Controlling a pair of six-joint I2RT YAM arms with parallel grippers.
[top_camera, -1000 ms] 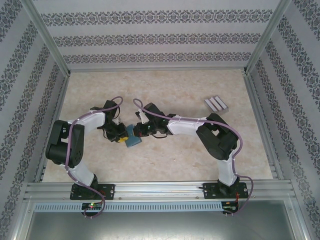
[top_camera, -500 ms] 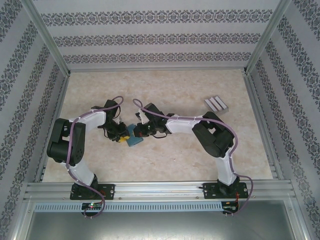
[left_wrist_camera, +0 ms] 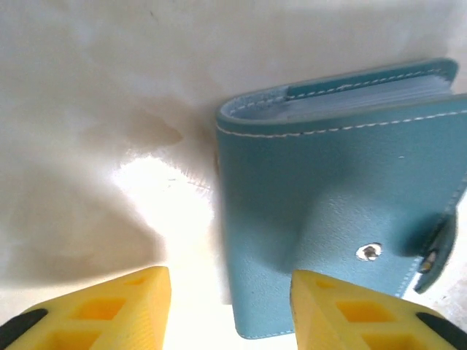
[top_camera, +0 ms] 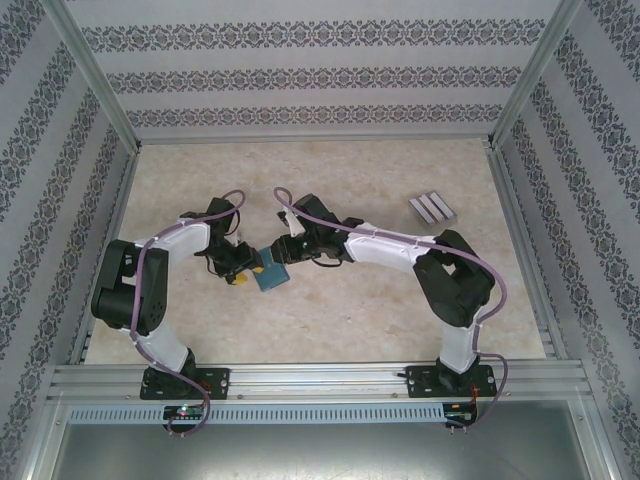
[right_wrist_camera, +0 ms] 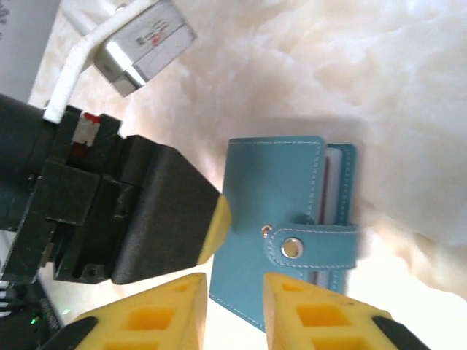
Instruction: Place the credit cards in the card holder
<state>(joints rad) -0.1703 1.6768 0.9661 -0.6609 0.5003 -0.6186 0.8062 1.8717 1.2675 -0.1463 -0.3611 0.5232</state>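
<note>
right arm has stretched out. left gripper (left_wrist_camera: 230, 292) and right gripper (right_wrist_camera: 235, 302) flank the wallet (right_wrist_camera: 273, 197), jaws apart, empty. wallet shut but strap not snapped, card edges (right_wrist_camera: 333, 186) inside; little seems left.

A grey ribbed block (top_camera: 433, 208) lies on the surface (top_camera: 350, 320) near its far right corner, set at a slant to the edges, with three pale raised strips running side by side along its top. The surface is beige with a pale marbled pattern and shows a bright patch of glare in the left wrist view. Walls (top_camera: 300, 75) papered in white with bands of dark ornamental print stand along the far, left and right edges. Silver metal posts (top_camera: 95, 80) rise at the far corners, a grooved metal rail (top_camera: 320, 378) runs along the near edge, and a perforated metal strip (top_camera: 320, 412) lies just in front of that rail
</note>
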